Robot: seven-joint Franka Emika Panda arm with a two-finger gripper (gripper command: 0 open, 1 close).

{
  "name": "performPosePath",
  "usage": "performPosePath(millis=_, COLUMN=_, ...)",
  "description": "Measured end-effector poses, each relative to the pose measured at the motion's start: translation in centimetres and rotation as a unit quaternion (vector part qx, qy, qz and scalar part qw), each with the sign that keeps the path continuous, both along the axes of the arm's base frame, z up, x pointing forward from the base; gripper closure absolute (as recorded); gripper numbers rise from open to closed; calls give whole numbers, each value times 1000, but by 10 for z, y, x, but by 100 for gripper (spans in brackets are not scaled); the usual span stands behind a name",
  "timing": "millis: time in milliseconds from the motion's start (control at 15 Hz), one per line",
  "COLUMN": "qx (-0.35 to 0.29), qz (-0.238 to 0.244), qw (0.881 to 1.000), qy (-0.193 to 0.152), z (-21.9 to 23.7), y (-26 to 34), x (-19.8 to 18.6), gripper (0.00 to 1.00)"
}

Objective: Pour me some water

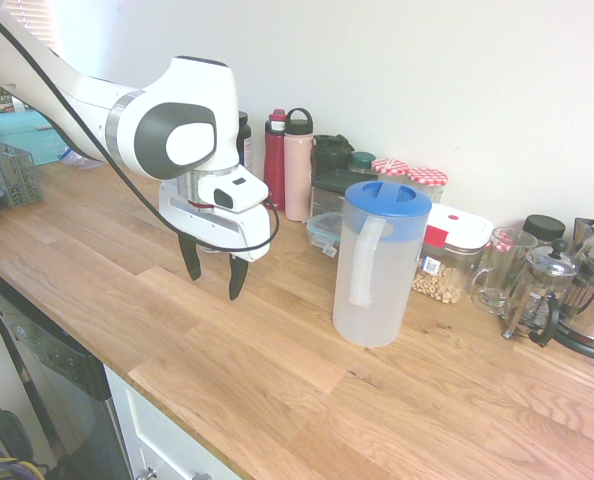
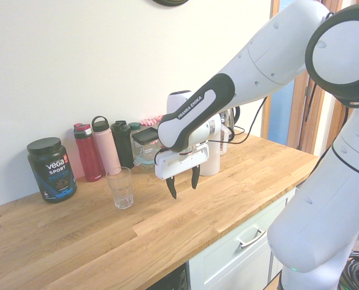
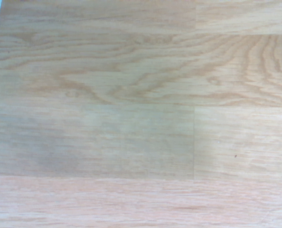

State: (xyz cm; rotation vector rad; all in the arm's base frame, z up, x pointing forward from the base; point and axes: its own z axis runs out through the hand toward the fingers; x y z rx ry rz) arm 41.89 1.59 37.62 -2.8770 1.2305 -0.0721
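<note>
First exterior view: gripper [image 1: 213, 274], fingers apart and empty, is hovering over the countertop [image 1: 277, 390] beside the jug [image 1: 377, 262].

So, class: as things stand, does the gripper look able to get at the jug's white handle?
Probably yes. The gripper hangs open above bare worktop, and the jug stands apart from it with its white handle turned toward the open side. Nothing lies between them; the bottles and jars stand behind.

White arm [image 1: 172, 130], grey joints, black-fingered gripper [image 1: 215, 275]
</note>
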Motion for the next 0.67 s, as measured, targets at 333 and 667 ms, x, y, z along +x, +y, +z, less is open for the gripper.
performPosePath(millis=333, qx=-4, qz=0, qw=1000, qy=-23, z=28, y=-5, x=0, gripper=0)
performPosePath(millis=667, qx=-19, qz=11, qw=999, qy=-41, z=127, y=-39, x=-10, gripper=0)
